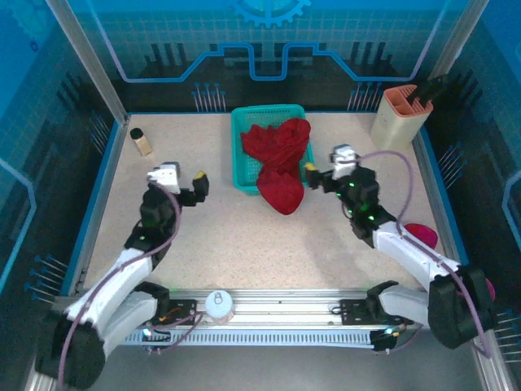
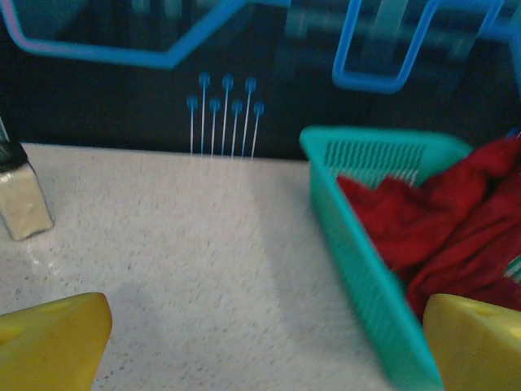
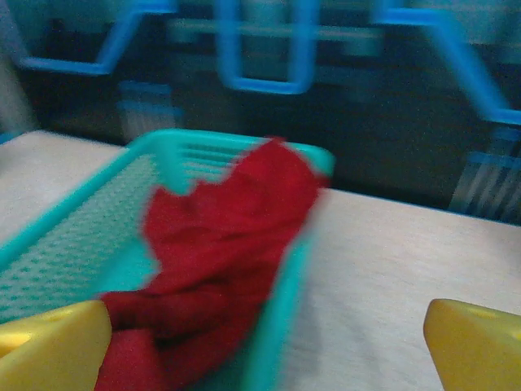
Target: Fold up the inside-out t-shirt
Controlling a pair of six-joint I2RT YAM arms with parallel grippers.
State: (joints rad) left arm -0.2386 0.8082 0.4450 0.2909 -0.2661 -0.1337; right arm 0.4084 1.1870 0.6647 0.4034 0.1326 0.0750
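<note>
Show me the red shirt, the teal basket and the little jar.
red shirt (image 1: 282,194): top view, on its lower, hanging bunch.
teal basket (image 1: 241,155): top view, on its left wall.
little jar (image 1: 143,146): top view, on its pale body.

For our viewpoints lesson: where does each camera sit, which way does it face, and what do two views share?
Top external: above and behind the arms, looking down on the table; both arms, left claw, right claw.
Left wrist: on the left arm, facing the back wall; yellow fingertips, a jar, the teal basket.
Right wrist: on the right arm, facing the back wall, blurred; yellow fingertips.
Shared by both wrist views: the basket and red t-shirt.
</note>
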